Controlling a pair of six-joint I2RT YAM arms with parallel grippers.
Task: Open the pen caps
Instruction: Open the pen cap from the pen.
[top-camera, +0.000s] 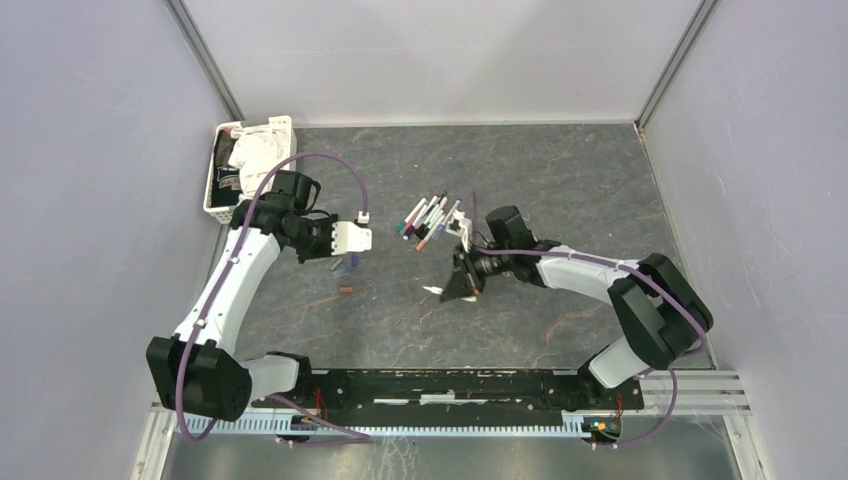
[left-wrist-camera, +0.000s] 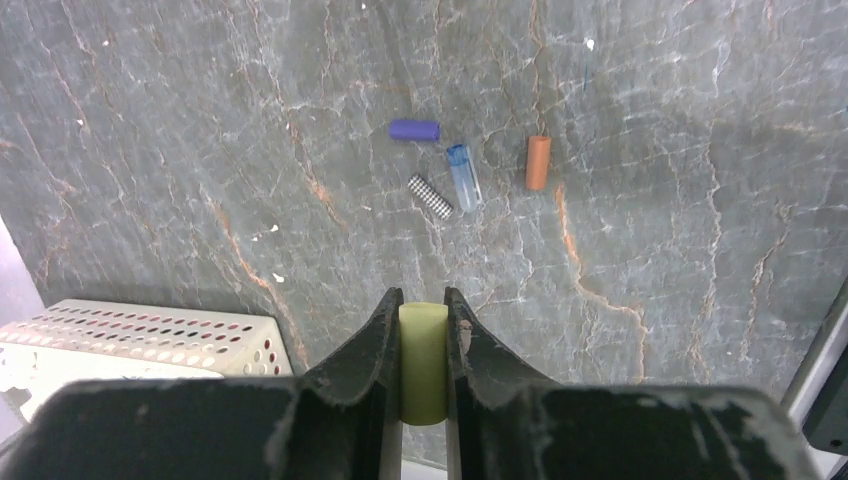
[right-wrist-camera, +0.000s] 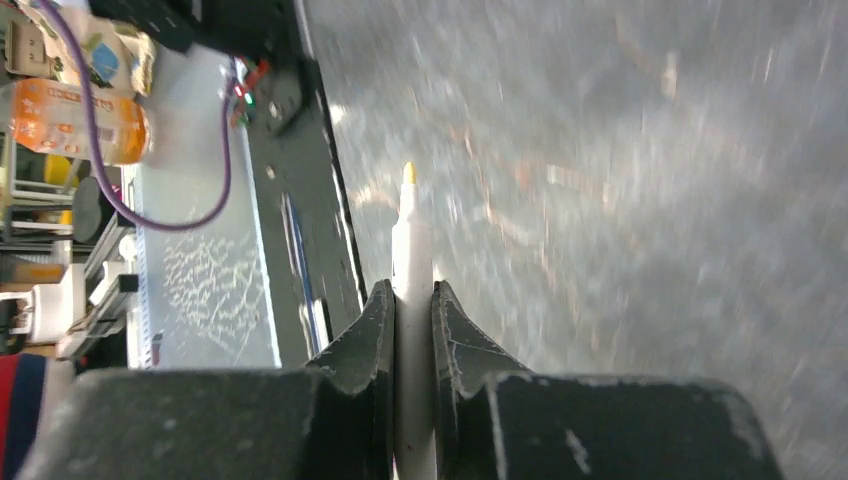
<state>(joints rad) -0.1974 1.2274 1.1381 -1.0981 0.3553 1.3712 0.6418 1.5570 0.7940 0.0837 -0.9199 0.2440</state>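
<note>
A yellow-green pen cap (left-wrist-camera: 423, 360) stands pinched between the fingers of my left gripper (left-wrist-camera: 424, 297), above the table. Below it lie loose pen caps: a purple one (left-wrist-camera: 414, 129), a pale blue one (left-wrist-camera: 463, 176), an orange one (left-wrist-camera: 538, 162) and a checkered one (left-wrist-camera: 430, 196). My right gripper (right-wrist-camera: 410, 288) is shut on the barrel of a white pen (right-wrist-camera: 410, 230) whose yellow tip is bare and points away from the wrist. In the top view this gripper (top-camera: 462, 285) hangs mid-table, with the pen's end (top-camera: 432, 290) sticking out to the left.
A bunch of several capped white pens (top-camera: 428, 220) lies behind the right gripper. A white perforated basket (top-camera: 222, 170) holding white cloth stands at the far left, its rim (left-wrist-camera: 130, 335) just left of my left gripper. The arms' base rail (top-camera: 450, 385) runs along the near edge.
</note>
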